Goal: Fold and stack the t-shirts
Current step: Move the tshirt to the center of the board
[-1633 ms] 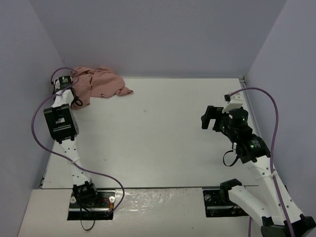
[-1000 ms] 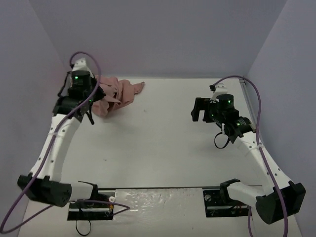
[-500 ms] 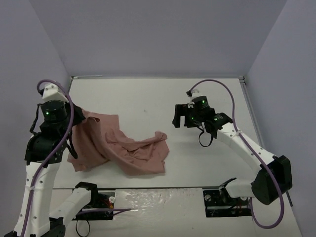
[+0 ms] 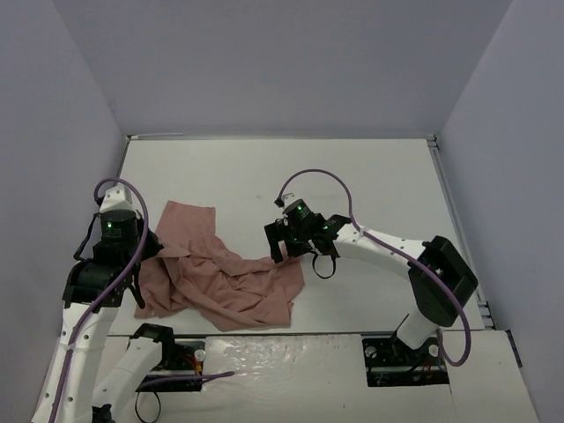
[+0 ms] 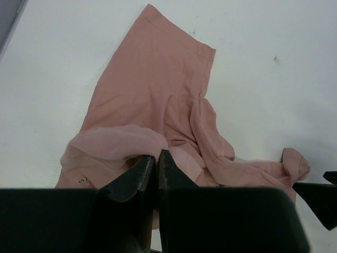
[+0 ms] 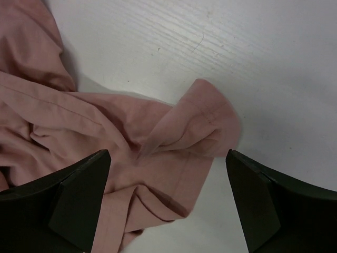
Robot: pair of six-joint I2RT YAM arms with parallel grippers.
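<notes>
One salmon-pink t-shirt [image 4: 220,278] is lying crumpled on the near-left part of the white bench [image 4: 370,176] in the top view. There the left pincer [image 4: 144,256] is sitting at the shirt's left edge, and the right pincer [image 4: 280,248] is hanging over its right edge.

Left wrist view: the fingers [image 5: 131,176] are pressing together and pinching a raised fold of the fabric. A flat hemmed part is stretching away toward the far side.

Right wrist view: the jaws are standing spread wide above a folded-over hemmed corner, gripping nothing. Contact with the cloth: cannot tell.
</notes>
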